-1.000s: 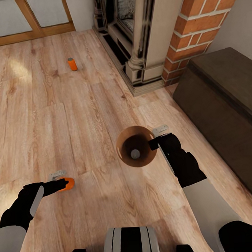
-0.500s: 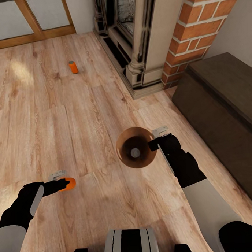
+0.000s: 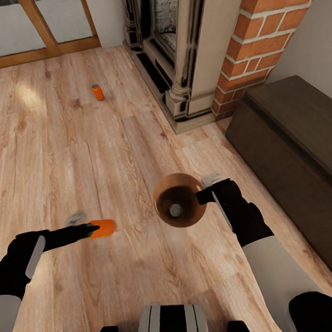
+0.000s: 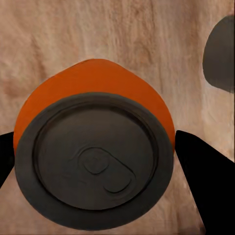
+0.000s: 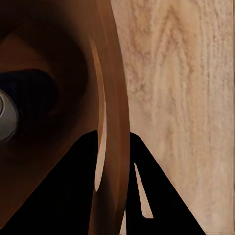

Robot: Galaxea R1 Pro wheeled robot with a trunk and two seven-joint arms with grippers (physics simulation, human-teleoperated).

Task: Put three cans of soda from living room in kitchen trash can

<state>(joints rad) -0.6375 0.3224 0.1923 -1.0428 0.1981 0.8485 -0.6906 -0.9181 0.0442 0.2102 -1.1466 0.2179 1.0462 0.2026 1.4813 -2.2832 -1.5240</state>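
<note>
living room floor, left gripper (image 3: 94, 229) clamping orange can (image 3: 104, 228), right gripper (image 3: 202, 197) seemingly pinching bin rim (image 3: 186, 176)

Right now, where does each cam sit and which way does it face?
Head: on the head, facing forward and down at wood floor, bin, far orange can; both arms show.
Left wrist: by the left gripper, facing along it at the held orange can's top; dark jaws flank it.
Right wrist: by the right gripper, facing the bin's rim; jaws straddle it.
Shared: head and left wrist see the held can; head and right wrist the bin.
</note>
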